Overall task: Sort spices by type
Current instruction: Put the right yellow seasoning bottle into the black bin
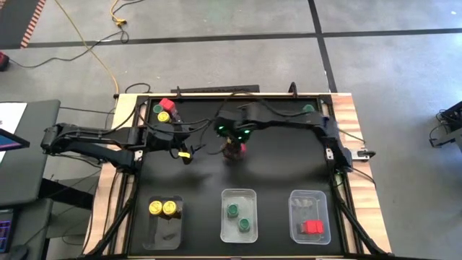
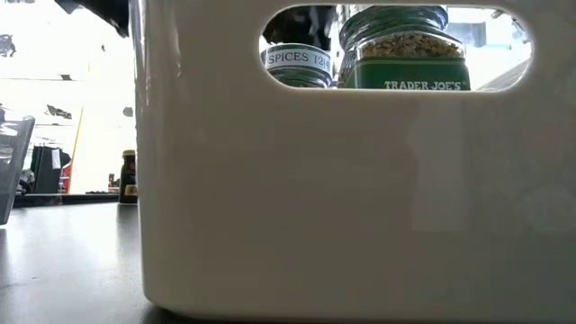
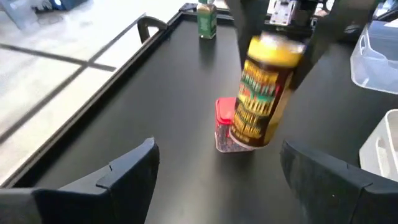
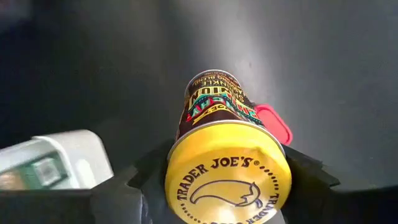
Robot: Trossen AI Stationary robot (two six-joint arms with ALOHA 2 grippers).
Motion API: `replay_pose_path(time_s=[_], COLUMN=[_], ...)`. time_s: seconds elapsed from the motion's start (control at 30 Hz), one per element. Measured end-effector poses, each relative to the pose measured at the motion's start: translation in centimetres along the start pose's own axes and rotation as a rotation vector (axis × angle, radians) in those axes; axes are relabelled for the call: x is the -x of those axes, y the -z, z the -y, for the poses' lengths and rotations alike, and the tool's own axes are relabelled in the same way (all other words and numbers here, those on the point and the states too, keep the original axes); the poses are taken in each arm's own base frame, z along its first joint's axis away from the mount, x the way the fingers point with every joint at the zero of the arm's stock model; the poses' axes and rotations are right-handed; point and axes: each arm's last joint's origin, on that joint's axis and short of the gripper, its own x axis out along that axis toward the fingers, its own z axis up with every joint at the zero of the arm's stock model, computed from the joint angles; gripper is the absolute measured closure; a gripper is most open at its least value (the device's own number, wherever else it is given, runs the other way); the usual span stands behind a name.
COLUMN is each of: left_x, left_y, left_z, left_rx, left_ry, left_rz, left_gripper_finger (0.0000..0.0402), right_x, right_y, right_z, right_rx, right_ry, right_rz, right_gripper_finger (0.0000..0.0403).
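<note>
The yellow-lidded jar (image 4: 227,165) hangs tilted above mid-bench, my right fingers (image 4: 221,177) clamped just under its lid; rigid, light, probably slick (best gripped there). A red-lidded jar (image 3: 225,124) stands below. My left fingers (image 3: 217,174) wait apart nearby. Two yellow jars (image 1: 163,208) fill the left tray (image 1: 163,222).

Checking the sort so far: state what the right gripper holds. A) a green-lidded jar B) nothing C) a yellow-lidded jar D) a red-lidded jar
C: in the right wrist view the right gripper's fingers clamp a yellow-lidded Trader Joe's spice jar lifted above a red-lidded jar standing on the black table.
</note>
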Motion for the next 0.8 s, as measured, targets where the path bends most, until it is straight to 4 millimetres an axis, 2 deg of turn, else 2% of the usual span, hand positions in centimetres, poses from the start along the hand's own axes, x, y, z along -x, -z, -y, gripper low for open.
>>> replay_pose_path(time_s=[0.2,0.33,0.5,0.8], left_x=[1.2,2.0,2.3,1.6], left_y=[0.8,1.3,1.3,1.6], left_z=[-0.4,-0.6,-0.7,-0.5], left_rx=[0.039,0.057,0.112,0.079], left_ry=[0.018,0.013,0.011,0.009], left_rz=[-0.089,-0.138,-0.138,-0.164], left_gripper_finger=[0.0082,0.0082,0.0082,0.0081], right_x=[-4.0,-5.2,-4.3,1.1], right_y=[-1.7,-1.6,-1.8,-1.9], right_z=[-0.2,-0.4,-0.4,-0.3], right_rx=[0.017,0.019,0.016,0.003], right_ry=[0.021,0.02,0.01,-0.027], right_rz=[-0.095,-0.123,-0.08,0.105], right_gripper_finger=[0.0155,0.0155,0.0155,0.0146])
